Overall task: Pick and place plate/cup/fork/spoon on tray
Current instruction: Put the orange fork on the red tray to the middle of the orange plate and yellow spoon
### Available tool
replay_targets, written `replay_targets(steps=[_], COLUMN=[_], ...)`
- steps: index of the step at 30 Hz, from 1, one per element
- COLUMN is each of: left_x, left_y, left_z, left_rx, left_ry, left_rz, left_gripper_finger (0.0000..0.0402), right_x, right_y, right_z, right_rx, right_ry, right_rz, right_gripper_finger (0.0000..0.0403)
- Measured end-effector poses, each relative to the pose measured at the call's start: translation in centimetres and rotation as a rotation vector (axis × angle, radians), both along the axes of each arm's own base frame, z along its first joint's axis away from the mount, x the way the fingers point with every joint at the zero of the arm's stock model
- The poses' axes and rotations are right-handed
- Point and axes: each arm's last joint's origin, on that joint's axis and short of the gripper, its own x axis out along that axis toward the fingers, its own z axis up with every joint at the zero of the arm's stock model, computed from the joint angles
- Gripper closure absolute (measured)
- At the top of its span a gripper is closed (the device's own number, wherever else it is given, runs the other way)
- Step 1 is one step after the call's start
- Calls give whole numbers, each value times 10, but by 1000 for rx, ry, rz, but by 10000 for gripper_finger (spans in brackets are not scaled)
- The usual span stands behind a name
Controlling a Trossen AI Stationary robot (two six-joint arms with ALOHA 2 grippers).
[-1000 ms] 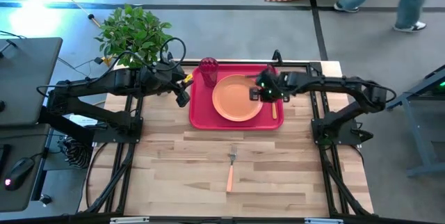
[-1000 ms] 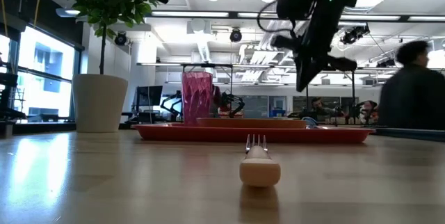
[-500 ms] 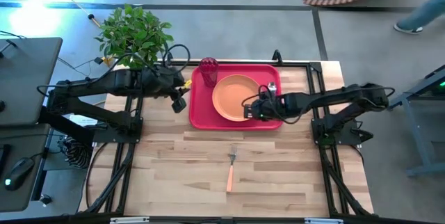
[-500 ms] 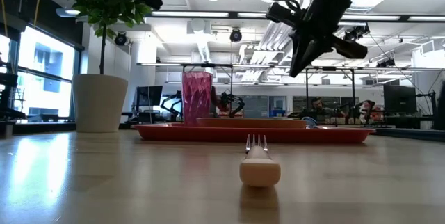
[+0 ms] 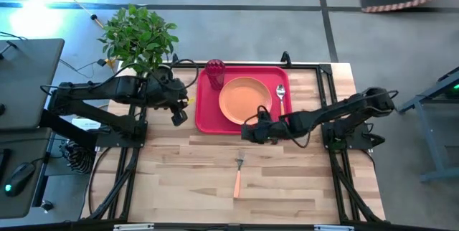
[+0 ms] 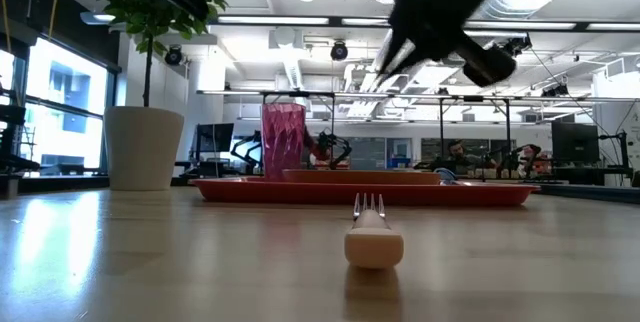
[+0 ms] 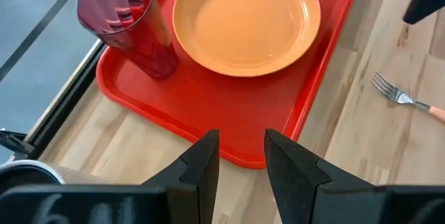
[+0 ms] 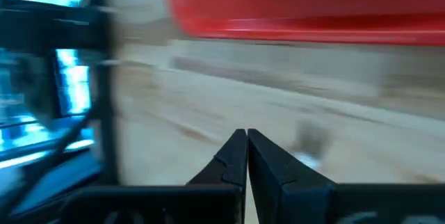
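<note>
The red tray [image 5: 208, 116] lies at the table's far middle. On it are the orange plate [image 5: 245, 100], the dark red cup [image 5: 215, 70] standing at its far left corner, and the spoon [image 5: 281, 99] lying along its right side. The fork [image 5: 238, 174] lies on the bare wood nearer the front, tines toward the tray. My right gripper [image 5: 246, 133] is shut and empty, above the table just in front of the tray's near rim [image 8: 306, 22]. My left gripper [image 5: 178, 115] is open and empty beside the tray's left rim [image 7: 208, 137].
A green plant in a white pot [image 5: 140, 36] stands at the table's far left corner, behind my left arm. Bare wood [image 5: 301, 181] spreads around the fork toward the near edge. Black frame rails [image 5: 337, 166] run along both sides of the table.
My right gripper has gone from above the tray's right part, by the spoon, toward the table's near edge and left, past the tray's near rim toward the fork. The spoon stays lying on the tray. My left gripper has drifted a little toward the near edge.
</note>
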Motion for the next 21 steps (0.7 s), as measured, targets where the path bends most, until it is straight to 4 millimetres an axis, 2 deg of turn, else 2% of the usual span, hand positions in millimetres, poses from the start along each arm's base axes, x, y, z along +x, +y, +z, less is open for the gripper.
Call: replay_targets(steps=[5,11,13,16,21], left_x=[0,0,0,0,0], left_y=[-4,-4,-4,-4,-4], left_z=[0,0,0,0,0], left_rx=[1,-23,-28,-31,-72], left_ry=[-2,-16,-18,-20,-46], left_rz=[-19,11,19,22,79], left_gripper_finger=[298,298,298,298,298], right_x=[7,16,18,21,27], right_y=[20,41,45,48,54], right_z=[16,57,72,83,83], right_rx=[-61,-192,-222,-241,-167], right_ry=[-168,-215,-196,-121,73], right_rz=[-18,26,48,69,137], right_gripper_finger=[399,402,402,403,402])
